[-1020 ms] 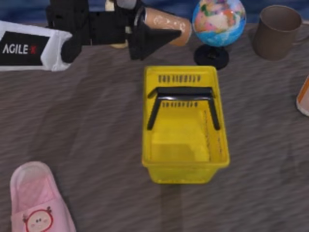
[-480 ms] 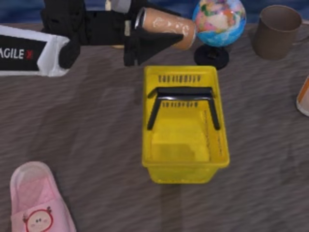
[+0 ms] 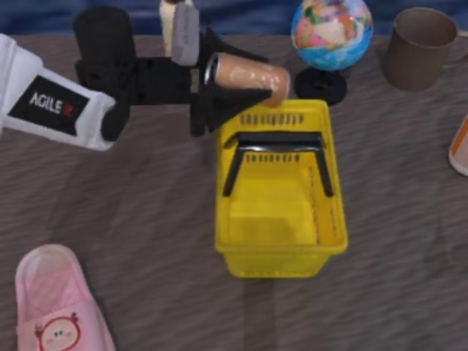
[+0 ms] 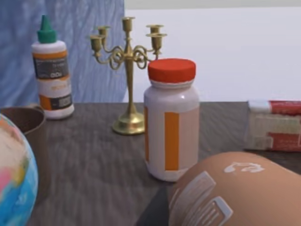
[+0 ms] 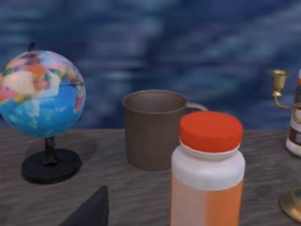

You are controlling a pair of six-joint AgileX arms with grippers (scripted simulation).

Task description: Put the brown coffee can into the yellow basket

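**Can held over the basket's far rim**

I have my left gripper [image 3: 245, 93] closed around the brown coffee can [image 3: 248, 77], which lies on its side between the dark fingers, its silver-rimmed top turned toward the arm. In the top view the can hangs over the far left corner of the yellow basket [image 3: 281, 252], partly overlapping the rim there and clear of the table. The basket sits upright near the middle of the table, its black handle [image 3: 278, 139] swung up across the far half of the opening.

Behind the basket stands a globe [image 3: 330, 31] on a black foot, and a brown mug [image 3: 419, 47] sits well to its right. A pink slipper [image 3: 55, 307] lies at the near left corner of the table. An orange-capped bottle [image 4: 171, 117] shows beyond the can in the left wrist view, with a brass candelabra [image 4: 128, 70] and a green-tipped bottle [image 4: 52, 70] farther off and a red-and-cream box [image 4: 274, 125] to one side.

My right arm does not appear in the top view; its wrist camera shows only a dark wedge at the frame edge, and I cannot tell how its fingers stand.
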